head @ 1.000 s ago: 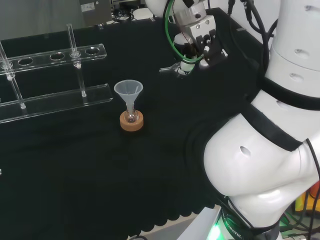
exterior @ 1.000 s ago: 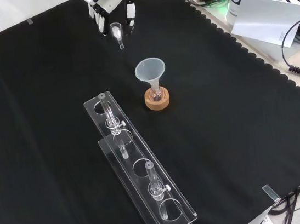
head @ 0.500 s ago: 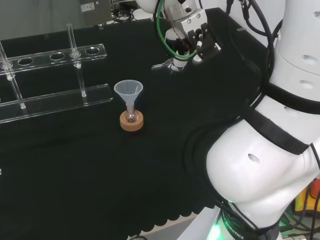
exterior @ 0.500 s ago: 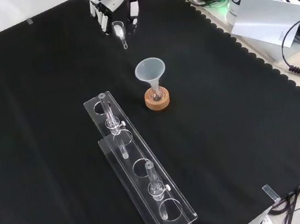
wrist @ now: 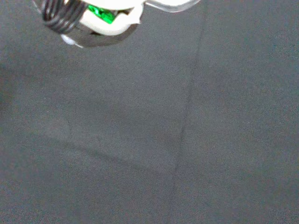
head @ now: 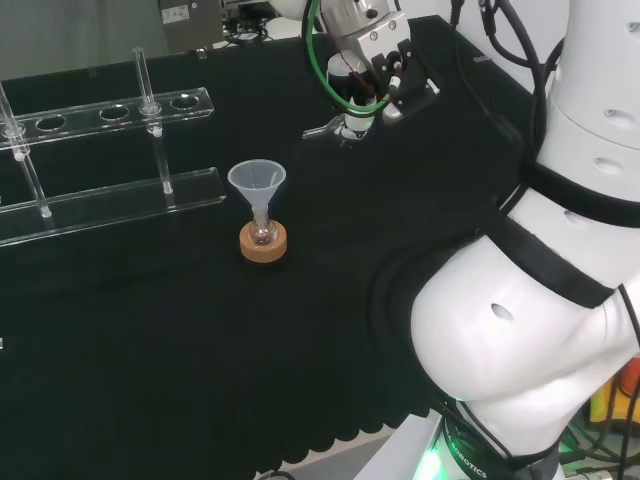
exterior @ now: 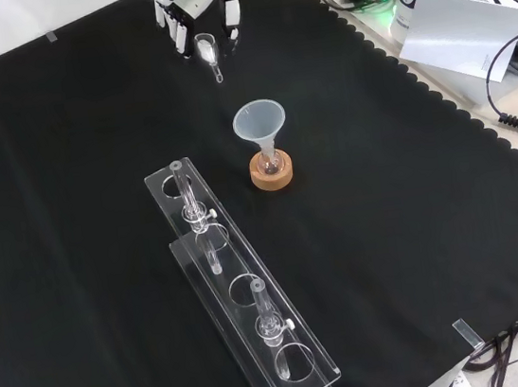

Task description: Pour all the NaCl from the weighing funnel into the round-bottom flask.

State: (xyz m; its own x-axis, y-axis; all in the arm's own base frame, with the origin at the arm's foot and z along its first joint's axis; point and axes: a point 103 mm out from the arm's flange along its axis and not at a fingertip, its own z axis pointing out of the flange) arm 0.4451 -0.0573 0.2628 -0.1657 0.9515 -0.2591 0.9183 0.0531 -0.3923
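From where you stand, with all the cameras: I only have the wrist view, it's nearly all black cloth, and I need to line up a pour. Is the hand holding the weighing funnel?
Observer: Yes. In the front view the hand has its fingers curled round the weighing funnel, spout pointing nearly level toward the camera.
Operator: Where is the flask?
Observer: The round-bottom flask sits on a cork ring, nearer the front camera than the hand and slightly to its right.
Operator: Is its mouth free?
Observer: A clear plastic funnel stands in its neck, wide mouth up.
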